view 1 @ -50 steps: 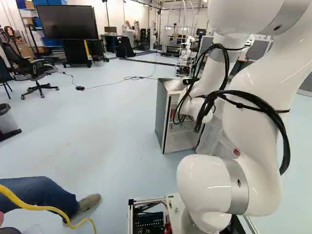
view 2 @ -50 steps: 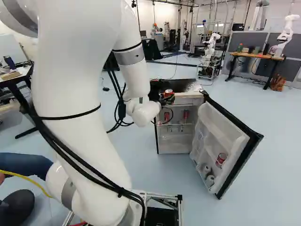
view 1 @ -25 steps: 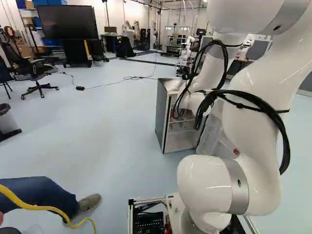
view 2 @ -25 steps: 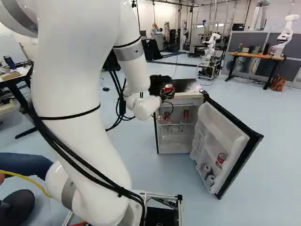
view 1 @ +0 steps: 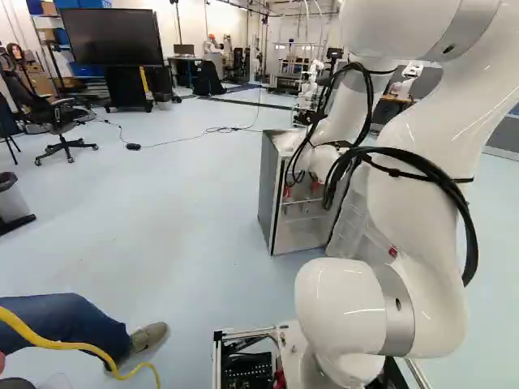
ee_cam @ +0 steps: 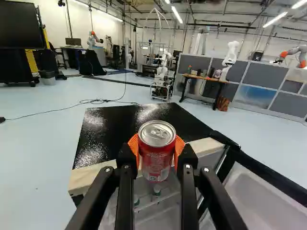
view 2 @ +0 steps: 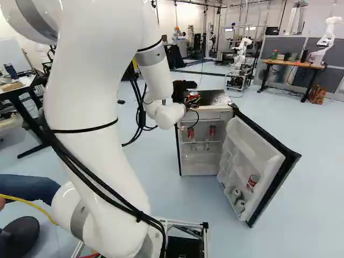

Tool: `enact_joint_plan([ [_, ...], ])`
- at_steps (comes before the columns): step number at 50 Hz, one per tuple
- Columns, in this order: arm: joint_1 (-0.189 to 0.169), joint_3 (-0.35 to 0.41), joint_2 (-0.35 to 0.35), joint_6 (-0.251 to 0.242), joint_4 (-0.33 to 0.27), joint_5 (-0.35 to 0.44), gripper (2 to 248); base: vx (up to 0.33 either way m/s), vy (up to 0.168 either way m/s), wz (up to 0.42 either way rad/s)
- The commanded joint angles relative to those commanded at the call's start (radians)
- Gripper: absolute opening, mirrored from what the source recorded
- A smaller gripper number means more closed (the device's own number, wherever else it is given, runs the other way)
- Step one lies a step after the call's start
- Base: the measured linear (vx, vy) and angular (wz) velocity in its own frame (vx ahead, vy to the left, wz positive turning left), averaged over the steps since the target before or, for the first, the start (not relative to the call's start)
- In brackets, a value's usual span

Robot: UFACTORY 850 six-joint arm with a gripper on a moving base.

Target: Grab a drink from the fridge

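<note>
In the right base view my gripper (view 2: 184, 89) is at the fridge's upper front edge, partly hidden behind the wrist. The wrist view shows the gripper (ee_cam: 156, 152) shut on a red drink can (ee_cam: 156, 160), which stands upright with an orange pad against each side. Behind the can lies the black fridge top (ee_cam: 110, 132). The fridge (view 1: 273, 194) stands with its door (view 2: 271, 156) swung wide. Red cans (view 2: 212, 130) sit on an inner shelf, and the door rack bears another red can (view 2: 252, 181) and pale cans (view 2: 236, 194).
A person's leg (view 1: 65, 324) and shoe reach in beside the base at the left, with a yellow cable (view 1: 73, 347) across the leg. Another robot (view 2: 327, 40) stands by a wooden-topped table (view 2: 293, 63) at the far right. A black cable (view 1: 186, 138) runs over the floor.
The arm has shifted and the gripper has risen a little at the fridge's front, carrying the can up with it. The base, the fridge and its door have stayed put.
</note>
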State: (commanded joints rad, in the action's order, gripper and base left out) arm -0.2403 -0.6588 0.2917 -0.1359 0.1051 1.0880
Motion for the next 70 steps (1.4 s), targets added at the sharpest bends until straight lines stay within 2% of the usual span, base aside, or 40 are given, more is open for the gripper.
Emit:
enact_joint_plan([
  [19, 0.017, -0.076, 0.061, 0.000, 0.020, -0.041, 92, 0.000, 0.000, 0.000],
  [39, 0.033, -0.157, 0.091, 0.000, 0.040, -0.086, 92, 0.000, 0.000, 0.000],
  [70, 0.056, -0.282, 0.176, 0.000, 0.071, -0.182, 92, 0.000, 0.000, 0.000],
])
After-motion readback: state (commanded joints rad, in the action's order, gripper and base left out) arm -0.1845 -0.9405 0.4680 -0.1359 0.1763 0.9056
